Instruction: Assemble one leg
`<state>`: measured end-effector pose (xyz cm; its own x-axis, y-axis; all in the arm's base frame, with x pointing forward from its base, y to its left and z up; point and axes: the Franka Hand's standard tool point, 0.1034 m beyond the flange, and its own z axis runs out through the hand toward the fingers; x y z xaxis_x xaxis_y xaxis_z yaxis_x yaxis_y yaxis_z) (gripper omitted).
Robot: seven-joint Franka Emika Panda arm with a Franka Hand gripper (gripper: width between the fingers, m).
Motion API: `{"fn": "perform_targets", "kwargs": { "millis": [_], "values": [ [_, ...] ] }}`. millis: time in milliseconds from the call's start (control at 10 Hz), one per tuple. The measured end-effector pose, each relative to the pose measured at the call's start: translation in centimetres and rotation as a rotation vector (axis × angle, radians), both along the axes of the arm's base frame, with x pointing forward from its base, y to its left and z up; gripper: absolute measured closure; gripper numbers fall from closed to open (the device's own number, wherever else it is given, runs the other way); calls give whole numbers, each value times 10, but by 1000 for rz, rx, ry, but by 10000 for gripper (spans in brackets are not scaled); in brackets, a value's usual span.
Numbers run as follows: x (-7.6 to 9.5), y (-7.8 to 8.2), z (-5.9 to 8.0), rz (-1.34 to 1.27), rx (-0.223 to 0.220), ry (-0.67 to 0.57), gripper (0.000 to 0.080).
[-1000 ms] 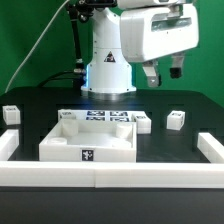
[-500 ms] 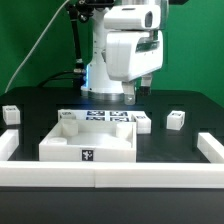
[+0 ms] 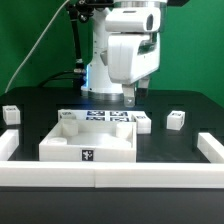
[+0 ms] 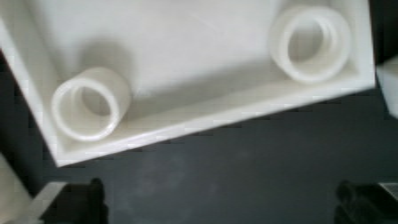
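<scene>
Gripper (image 4: 222, 197) is wide open and holding nothing. Both fingertips show in the wrist view with only bare table (image 4: 214, 170) between them.

Just below and ahead of the jaws is the tray (image 4: 196, 70), with two round sockets (image 4: 86, 105) facing up. You're hovering beside it, not touching.

The leg (image 3: 143, 124) is off to one side of the jaws and lower, standing just beside the tray's corner. I can't pick it out for sure in the wrist view. The second leg (image 3: 176, 119) is farther out on that same side. The third leg (image 3: 10, 114) is well apart on the other side.

Handling, my guess: the leg is small, stiff, light plastic, and smooth enough to slip or tip. Pinch it squarely across two opposite flat faces, about mid-height.

A second ago the hand was higher and toward the exterior view's right. It has since swung in toward the tray and dropped. There's almost no change over the last half second, and the parts haven't moved.
</scene>
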<state>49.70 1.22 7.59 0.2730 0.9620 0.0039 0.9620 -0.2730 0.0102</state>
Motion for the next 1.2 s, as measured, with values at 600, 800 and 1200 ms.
{"fn": "perform_targets", "kwargs": {
  "millis": [600, 800, 1200],
  "values": [
    [-7, -18, -11, 113, -16, 26, 150],
    [-15, -24, -21, 160, -12, 1, 150],
    [-34, -46, -45, 151, -3, 30, 150]
  ]
}}
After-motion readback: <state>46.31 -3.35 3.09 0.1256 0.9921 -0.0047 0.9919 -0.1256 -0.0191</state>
